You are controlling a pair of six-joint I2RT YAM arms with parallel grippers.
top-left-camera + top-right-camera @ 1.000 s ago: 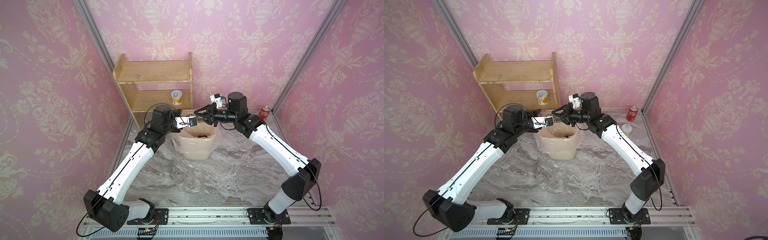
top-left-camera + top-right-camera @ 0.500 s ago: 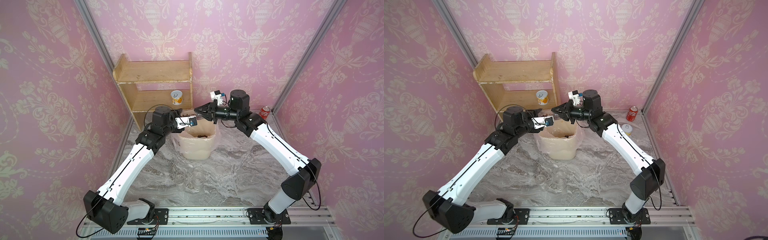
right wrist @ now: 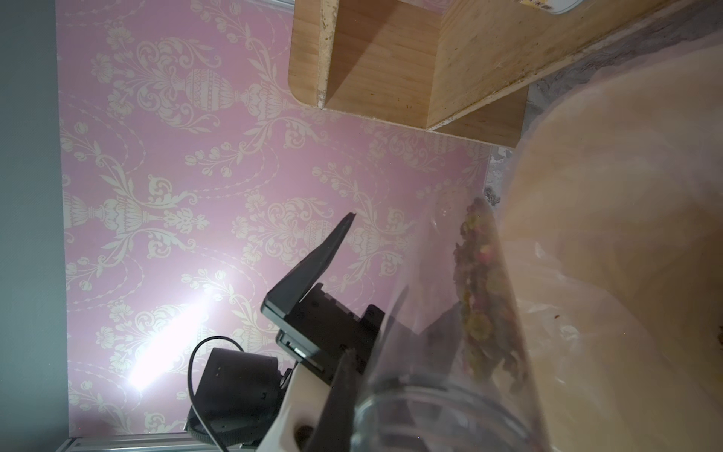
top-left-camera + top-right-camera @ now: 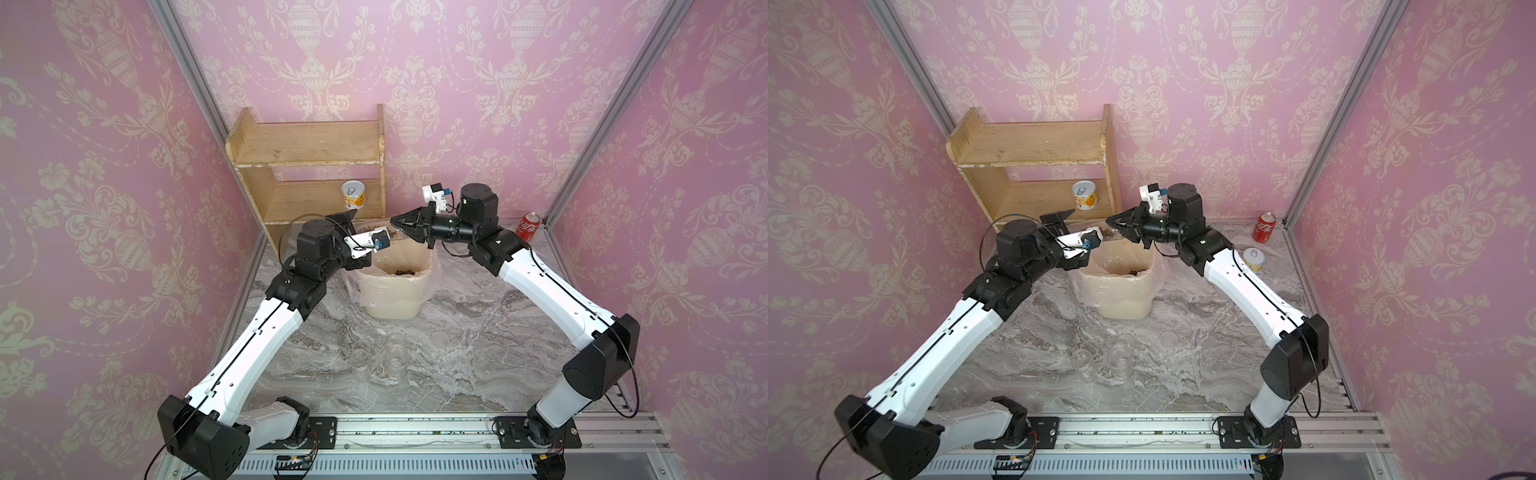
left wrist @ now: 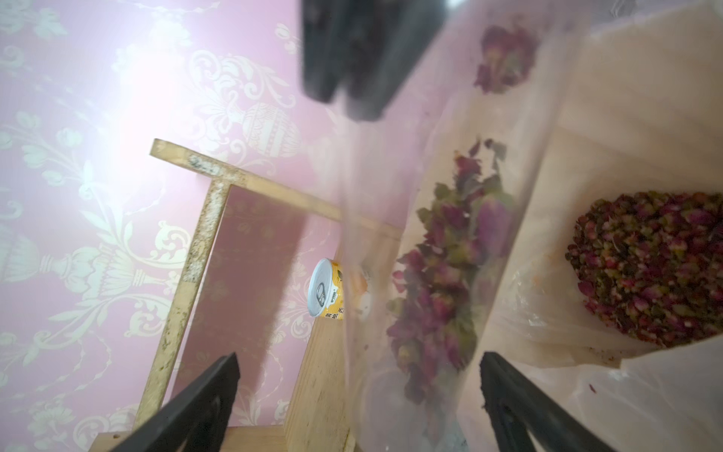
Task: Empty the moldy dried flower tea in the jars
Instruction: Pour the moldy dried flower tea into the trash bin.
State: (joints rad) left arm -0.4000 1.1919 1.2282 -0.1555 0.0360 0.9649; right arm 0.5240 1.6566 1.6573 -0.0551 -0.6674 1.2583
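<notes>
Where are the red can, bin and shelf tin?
Red can (image 4: 527,228): in a top view, its side.
Bin (image 4: 392,305): in a top view, front wall.
Shelf tin (image 4: 354,202): in a top view, printed side.

Left arm (image 4: 266,332): shoulder at the near rail, elbow low and outward, forearm rising inward toward the far wall, wrist roughly level.
Left gripper (image 5: 360,358): jaws spread wide, one finger on each side of the jar (image 5: 438,254).
Right arm (image 4: 552,291): mirrors the left, with its wrist pointing toward the left gripper.
Right gripper (image 4: 397,223): fingers drawn together to a point, pinching the jar's far end.
</notes>
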